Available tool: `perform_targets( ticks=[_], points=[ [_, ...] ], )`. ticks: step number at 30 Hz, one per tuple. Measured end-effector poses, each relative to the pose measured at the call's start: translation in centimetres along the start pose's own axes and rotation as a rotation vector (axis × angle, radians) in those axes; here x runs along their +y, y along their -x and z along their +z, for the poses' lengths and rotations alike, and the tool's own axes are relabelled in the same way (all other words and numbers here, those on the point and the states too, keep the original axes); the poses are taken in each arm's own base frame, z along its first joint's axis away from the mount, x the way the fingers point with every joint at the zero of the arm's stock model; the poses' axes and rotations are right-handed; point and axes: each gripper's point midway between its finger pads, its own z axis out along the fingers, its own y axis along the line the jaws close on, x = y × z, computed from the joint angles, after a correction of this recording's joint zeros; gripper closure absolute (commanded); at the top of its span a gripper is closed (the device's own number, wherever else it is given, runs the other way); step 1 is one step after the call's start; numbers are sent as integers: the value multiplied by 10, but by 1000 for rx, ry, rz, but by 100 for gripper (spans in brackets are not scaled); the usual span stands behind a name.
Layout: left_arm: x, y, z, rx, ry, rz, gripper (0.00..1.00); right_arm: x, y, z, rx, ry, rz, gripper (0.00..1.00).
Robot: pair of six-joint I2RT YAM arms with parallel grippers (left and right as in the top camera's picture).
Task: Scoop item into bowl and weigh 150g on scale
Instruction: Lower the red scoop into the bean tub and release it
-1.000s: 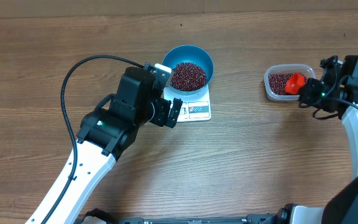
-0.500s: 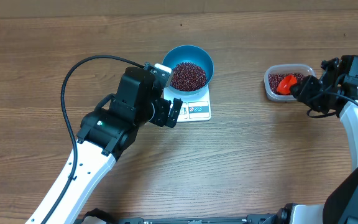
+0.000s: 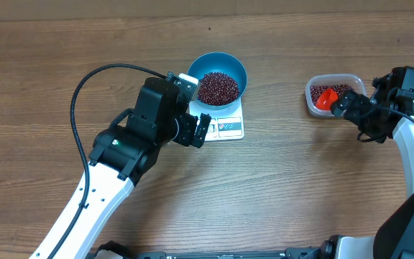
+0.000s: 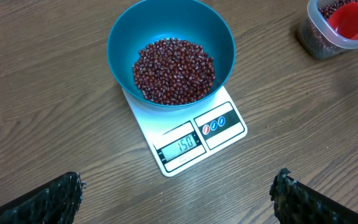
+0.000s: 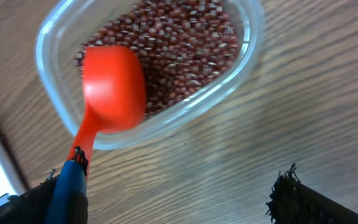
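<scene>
The blue bowl (image 3: pixel 230 65) (image 4: pixel 122 37) stands on the white scale (image 3: pixel 228 128) (image 4: pixel 229 134) and holds a heap of maroon beans (image 3: pixel 218 87) (image 4: pixel 174 70). The scale's display shows 150. My left gripper (image 3: pixel 198 130) (image 4: pixel 178 190) hangs open just in front of the scale, with nothing between its fingers. More beans (image 5: pixel 185 43) fill a clear tub (image 3: pixel 312 101) (image 5: pixel 229 84) at the right. A red scoop (image 3: pixel 327 97) (image 5: pixel 114 90) (image 4: pixel 352 18) lies in that tub, its blue-ended handle leaning over the rim beside one finger of my right gripper (image 3: pixel 341 106) (image 5: pixel 173 190), which is open.
A black cable (image 3: pixel 85 83) loops from the left arm over the wooden table (image 3: pixel 279 187). The right arm (image 3: pixel 408 137) stands at the table's right edge, just to the right of the tub.
My right gripper has opened and let go of the scoop, which has shifted left and settled into the tub. The left arm, bowl and scale have not moved.
</scene>
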Motion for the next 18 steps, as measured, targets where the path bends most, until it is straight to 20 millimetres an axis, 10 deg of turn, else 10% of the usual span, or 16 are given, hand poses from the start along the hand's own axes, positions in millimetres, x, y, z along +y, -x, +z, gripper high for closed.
perform_targets(
  ticks=[18],
  points=[
    [0, 0, 0, 0, 0, 0, 0, -12, 4, -1, -15, -73, -160, 0]
  ],
)
